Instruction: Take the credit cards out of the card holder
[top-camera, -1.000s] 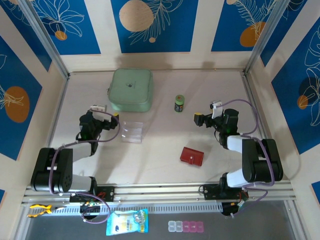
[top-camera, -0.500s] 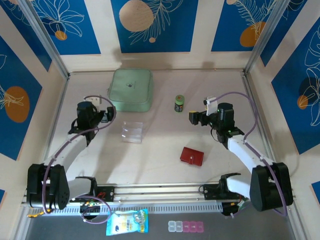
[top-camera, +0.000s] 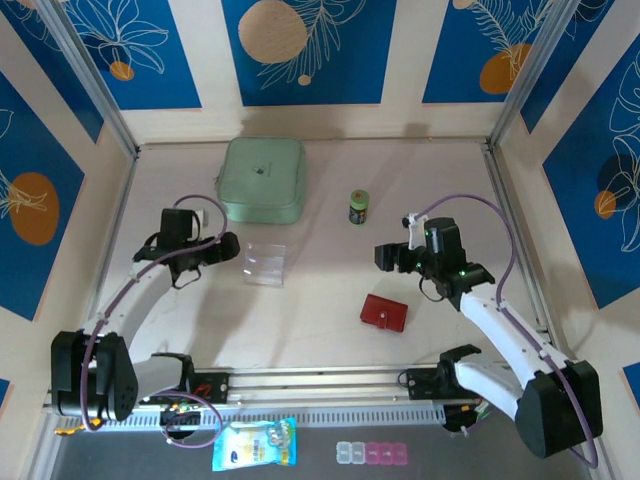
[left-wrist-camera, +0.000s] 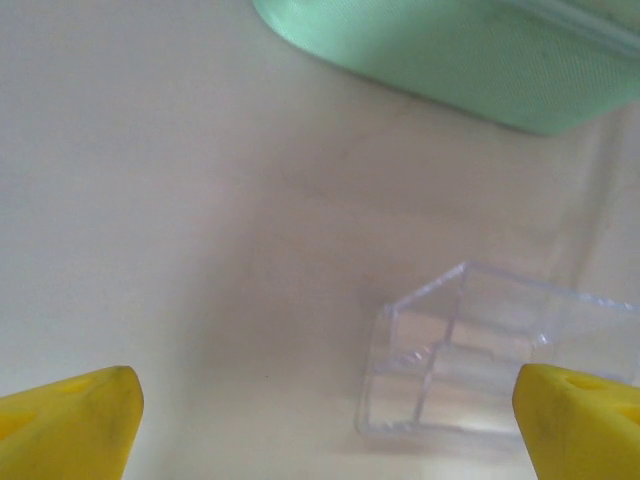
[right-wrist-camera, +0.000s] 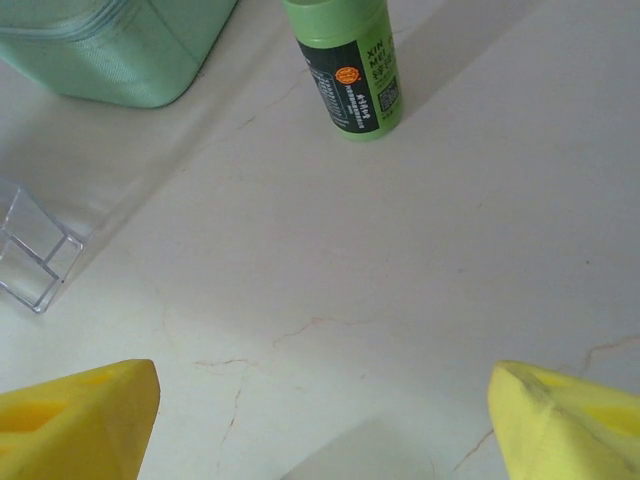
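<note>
The card holder (top-camera: 384, 312) is a small red wallet lying shut on the table, right of centre and near the front. The credit cards are hidden. My right gripper (top-camera: 385, 257) hangs a short way behind the card holder and apart from it. Its yellow fingers (right-wrist-camera: 75, 415) stand wide open over bare table in the right wrist view. My left gripper (top-camera: 228, 246) is at the left, just left of a clear plastic stand (top-camera: 265, 263). In the left wrist view its yellow fingertips (left-wrist-camera: 65, 420) are spread wide with nothing between them.
A mint-green square case (top-camera: 262, 179) lies at the back left, and its edge (left-wrist-camera: 470, 60) shows in the left wrist view. A small green bottle (top-camera: 359, 207) stands at the back centre. The clear stand (left-wrist-camera: 480, 355) sits close to the left gripper's right finger.
Both arms have moved their grippers a little toward the table's front. The right gripper has moved left and forward, nearer the card holder. The left gripper has swung toward the clear stand.
</note>
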